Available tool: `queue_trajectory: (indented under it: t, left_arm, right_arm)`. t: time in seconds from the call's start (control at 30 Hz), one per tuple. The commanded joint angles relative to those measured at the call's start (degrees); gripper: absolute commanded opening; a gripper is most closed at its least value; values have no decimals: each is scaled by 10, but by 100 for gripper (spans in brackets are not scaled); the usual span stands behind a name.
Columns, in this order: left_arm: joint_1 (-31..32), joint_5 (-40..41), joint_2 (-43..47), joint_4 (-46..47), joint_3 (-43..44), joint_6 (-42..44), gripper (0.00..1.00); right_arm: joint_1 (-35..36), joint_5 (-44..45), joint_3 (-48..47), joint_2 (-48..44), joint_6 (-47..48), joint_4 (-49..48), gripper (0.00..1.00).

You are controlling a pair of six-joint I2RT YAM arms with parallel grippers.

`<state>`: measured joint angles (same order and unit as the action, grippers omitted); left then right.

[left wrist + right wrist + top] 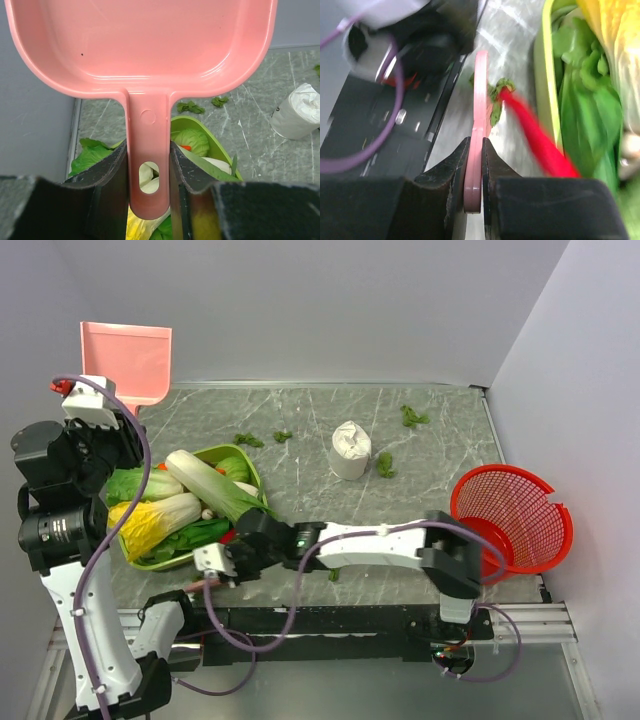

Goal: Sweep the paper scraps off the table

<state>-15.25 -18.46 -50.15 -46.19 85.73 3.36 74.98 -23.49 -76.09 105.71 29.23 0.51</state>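
Dark-green paper scraps lie on the grey marble table [300,410]: two [245,439] behind the tray, one [412,417] at the far right, one [385,466] by the white lump, one [334,574] at the near edge. My left gripper [100,408] is shut on the handle of the pink dustpan [125,360], held up at the far left; the left wrist view shows the jaws [148,165] on the handle [147,130]. My right gripper [228,568] reaches left along the near edge, shut on a thin pink handle [480,90]. A scrap [495,97] lies beside that handle.
A green tray [252,468] of cabbages and lettuces sits at the left. A white crumpled lump [350,450] stands mid-table. A red mesh basket [515,515] stands upright at the right edge. A blurred red strip [535,140] crosses the right wrist view.
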Motion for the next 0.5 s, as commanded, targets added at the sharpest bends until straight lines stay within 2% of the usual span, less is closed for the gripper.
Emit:
queue_trajectory:
  t: [0.0, 0.1, 0.23, 0.33, 0.47]
  left_arm:
    - [-3, -32, -6, 28, 3, -8, 1]
    - [-3, -44, -5, 37, -10, -15, 1]
    - [-3, -51, -1, 47, -19, -20, 1]
    - [-3, -55, 0, 47, -21, -19, 1]
    - [-3, -70, -6, 41, -15, -17, 1]
  right_arm:
    - [-24, -46, 59, -158, 116, 149, 0]
    - [-66, -69, 96, -242, 175, 270, 0]
    - [-124, -102, 112, -313, 195, 355, 0]
    - [-136, -132, 91, -331, 166, 349, 0]
    - [-137, -176, 63, -294, 88, 301, 0]
